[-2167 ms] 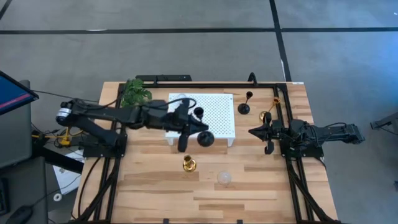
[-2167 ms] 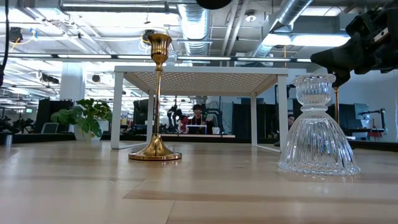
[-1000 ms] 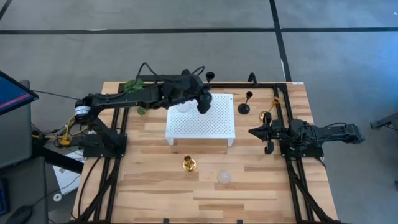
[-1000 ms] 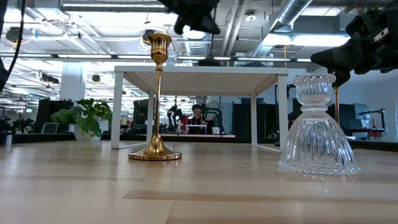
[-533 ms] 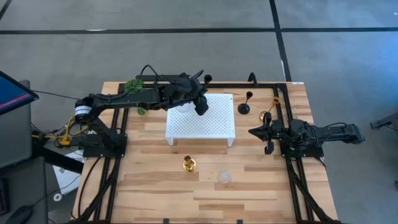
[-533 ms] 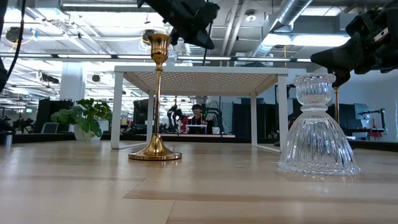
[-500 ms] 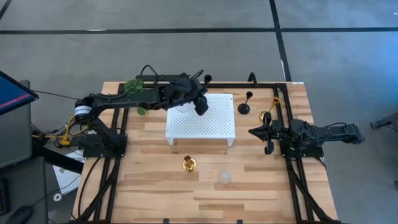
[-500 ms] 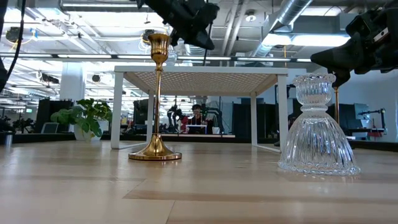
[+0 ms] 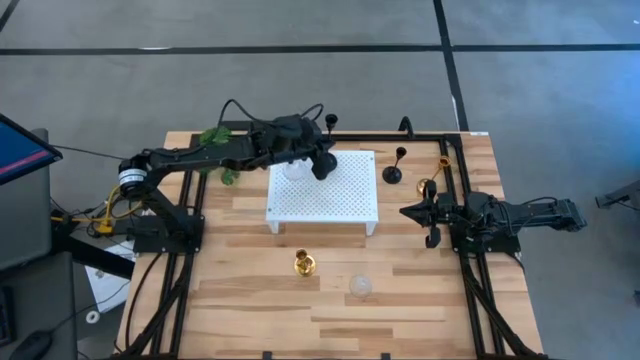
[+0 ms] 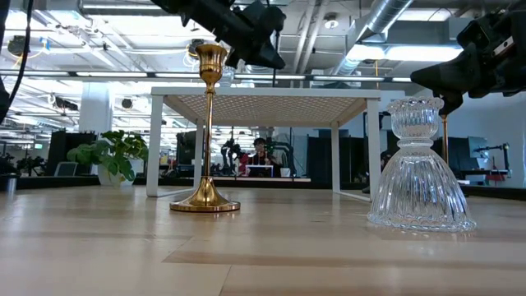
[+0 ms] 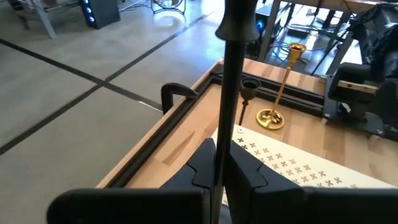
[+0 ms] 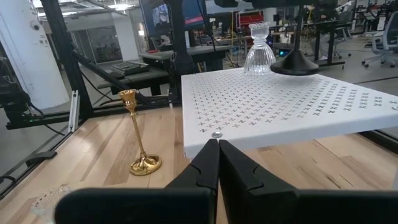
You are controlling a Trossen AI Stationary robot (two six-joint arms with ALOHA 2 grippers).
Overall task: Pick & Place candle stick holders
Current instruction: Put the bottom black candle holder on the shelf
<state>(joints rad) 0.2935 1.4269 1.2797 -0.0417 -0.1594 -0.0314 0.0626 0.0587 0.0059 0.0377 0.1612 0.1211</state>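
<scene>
My left gripper is over the far left part of the white perforated platform, shut on a black candle stick holder. A clear glass holder stands on the platform beside it. On the table stand a gold holder and a clear glass holder near the front. A black holder and a gold holder stand to the platform's right. My right gripper is shut and empty at the platform's right. My left gripper pinches the black holder's thin stem between its two fingers, which come from the table's left and lie across it. The holder stands about upright, cup up. Its round base is at the platform's top; whether it touches, I cannot tell.
A green leafy plant stands at the table's far left. Black frame rails run along both sides of the table. Bare wood lies along the near edge.
My left gripper has come down a little toward the platform's top with the black holder, and shifted toward the table's far side. The holder stays about upright in the shut fingers.
</scene>
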